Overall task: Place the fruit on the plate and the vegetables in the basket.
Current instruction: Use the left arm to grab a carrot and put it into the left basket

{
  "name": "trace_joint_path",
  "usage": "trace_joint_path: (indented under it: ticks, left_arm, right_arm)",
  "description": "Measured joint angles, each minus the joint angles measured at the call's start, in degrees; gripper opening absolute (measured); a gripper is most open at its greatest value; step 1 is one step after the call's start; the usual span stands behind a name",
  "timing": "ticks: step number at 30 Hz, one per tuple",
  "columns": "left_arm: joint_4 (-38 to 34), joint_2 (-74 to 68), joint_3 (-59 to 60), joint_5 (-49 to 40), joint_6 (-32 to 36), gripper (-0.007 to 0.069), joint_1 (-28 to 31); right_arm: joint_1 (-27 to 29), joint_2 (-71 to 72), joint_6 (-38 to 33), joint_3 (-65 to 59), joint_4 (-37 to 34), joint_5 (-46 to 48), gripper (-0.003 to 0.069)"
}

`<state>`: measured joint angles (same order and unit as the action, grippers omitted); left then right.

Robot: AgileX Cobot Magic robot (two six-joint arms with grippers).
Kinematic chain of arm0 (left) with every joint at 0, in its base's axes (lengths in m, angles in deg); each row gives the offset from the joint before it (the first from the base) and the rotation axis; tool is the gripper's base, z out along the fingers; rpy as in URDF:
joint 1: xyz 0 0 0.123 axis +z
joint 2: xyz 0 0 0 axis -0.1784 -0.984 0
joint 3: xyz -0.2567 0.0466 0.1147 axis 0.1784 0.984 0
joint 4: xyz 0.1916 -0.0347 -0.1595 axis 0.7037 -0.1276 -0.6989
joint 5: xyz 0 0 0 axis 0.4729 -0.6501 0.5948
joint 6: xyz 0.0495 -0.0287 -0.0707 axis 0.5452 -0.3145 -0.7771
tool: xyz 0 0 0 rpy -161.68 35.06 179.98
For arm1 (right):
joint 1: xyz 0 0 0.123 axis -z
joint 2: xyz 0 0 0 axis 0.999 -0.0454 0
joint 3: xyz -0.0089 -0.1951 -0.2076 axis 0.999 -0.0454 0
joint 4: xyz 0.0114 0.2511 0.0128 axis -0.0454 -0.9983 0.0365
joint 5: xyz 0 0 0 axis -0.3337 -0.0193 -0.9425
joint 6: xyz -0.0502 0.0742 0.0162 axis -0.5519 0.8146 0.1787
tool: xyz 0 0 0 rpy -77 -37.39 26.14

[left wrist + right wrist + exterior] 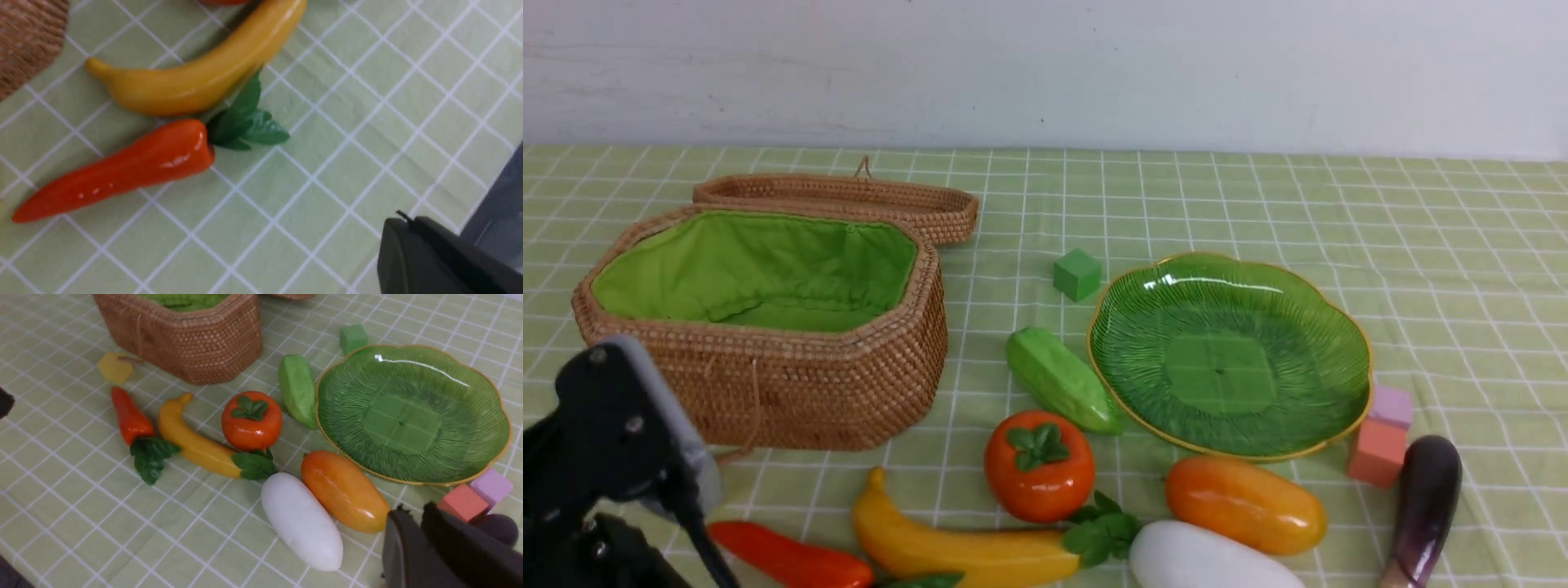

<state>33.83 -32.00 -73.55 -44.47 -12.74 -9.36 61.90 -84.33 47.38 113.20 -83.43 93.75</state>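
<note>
While plate (1225, 359) and left-edge basket (809, 384) hold nothing, all fruit (1037, 465) and vegetables (1062, 380) lie unsorted toward the near edge of the bench (1462, 245), and the left arm's jaws are shut, though I cannot tell how the right arm's stand.

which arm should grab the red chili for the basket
Left. The left arm sits close beside the chili pepper, and the basket stands on that same side. The right gripper is over by the mango and eggplant, farther off.
</note>
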Motion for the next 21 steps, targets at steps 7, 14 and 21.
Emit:
trace_joint_path:
  ticks: [7, 14, 21]
  left_arm:
    - [7.3, -6.5, 0.0, 1.6, 3.1, 0.002, -2.2]
    - [13.8, -17.2, -0.1, 8.6, 13.5, 0.0283, -2.2]
    - [18.3, -27.4, -0.2, 21.3, 15.9, 0.057, -2.2]
  right_arm:
    - [-0.4, -2.4, -9.3, 2.0, -3.3, 0.5, 0.0071]
    - [-0.4, -2.4, -16.5, 2.0, -6.1, 1.9, 0.0083]
    - [-0.4, -2.4, -17.5, 2.0, -7.7, 1.9, 0.0092]
